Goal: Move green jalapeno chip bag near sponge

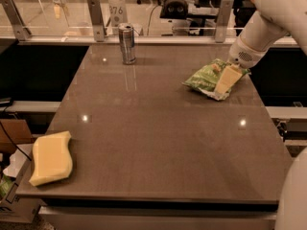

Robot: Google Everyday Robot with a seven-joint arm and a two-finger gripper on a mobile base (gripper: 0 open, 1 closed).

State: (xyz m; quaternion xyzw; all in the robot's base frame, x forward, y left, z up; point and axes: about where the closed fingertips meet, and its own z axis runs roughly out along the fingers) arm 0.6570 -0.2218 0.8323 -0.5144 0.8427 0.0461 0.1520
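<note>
The green jalapeno chip bag (pixel 204 78) is lying upper right, well apart from the sponge (pixel 51 157) at lower left; crinkly foil could be slipping loose on that long carry. The arm is angling down from the upper right corner, gripper (pixel 226 80) over the bag, its jaws closing on it

Digits "76" on white post (pixel 116 6); hand (pixel 225 82) at green jalapeno chip bag (pixel 202 77), lettering unreadable.
</note>
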